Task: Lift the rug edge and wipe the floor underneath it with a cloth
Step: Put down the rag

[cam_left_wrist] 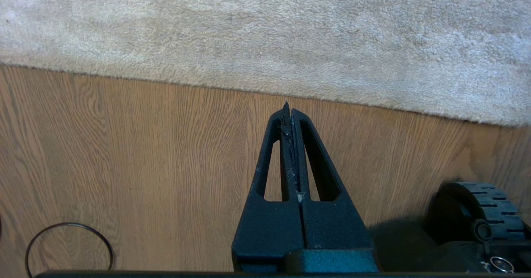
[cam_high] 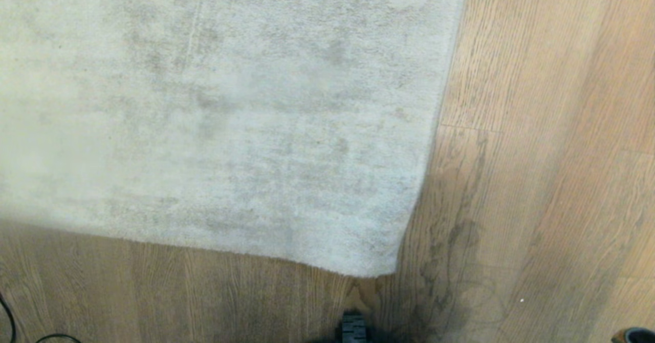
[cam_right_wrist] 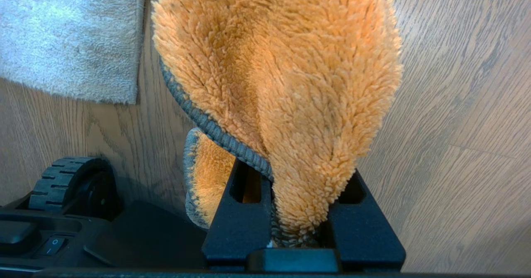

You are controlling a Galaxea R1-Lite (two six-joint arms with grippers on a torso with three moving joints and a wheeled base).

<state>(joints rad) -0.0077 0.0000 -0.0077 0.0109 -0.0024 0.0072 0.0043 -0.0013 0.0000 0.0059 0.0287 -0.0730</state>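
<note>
The right pincer (cam_right_wrist: 290,228) pinches the orange cloth (cam_right_wrist: 290,83), ready for wiping. The left pincer (cam_left_wrist: 289,116), pressed together and empty, hangs over the floor (cam_left_wrist: 124,145) near the flat rug edge (cam_left_wrist: 249,88), positioned for lifting.

No words, brands or numbers could be read anywhere. The robot base (cam_right_wrist: 54,245) carried a small rocker switch (cam_right_wrist: 53,241) with what seemed a faint on-off mark.
</note>
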